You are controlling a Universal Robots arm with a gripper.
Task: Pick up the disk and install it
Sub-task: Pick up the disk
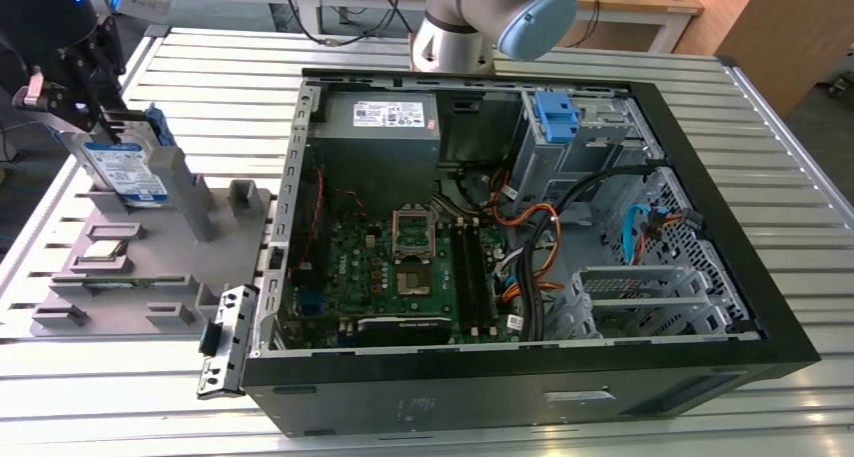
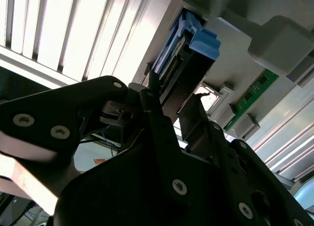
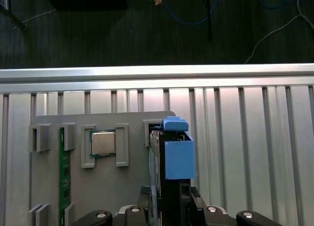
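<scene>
The disk (image 1: pixel 127 169) stands on edge in a slot of the grey fixture tray (image 1: pixel 160 277) on the slatted metal worktop (image 1: pixel 787 177), to the exterior view's left of the open computer case (image 1: pixel 534 387). The gripper (image 1: pixel 96 117) is over its upper end. In the first wrist view the fingers (image 3: pixel 146 199) press against both sides of the disk. A processor chip (image 3: pixel 103 142) lies in the tray just beside it.
</scene>
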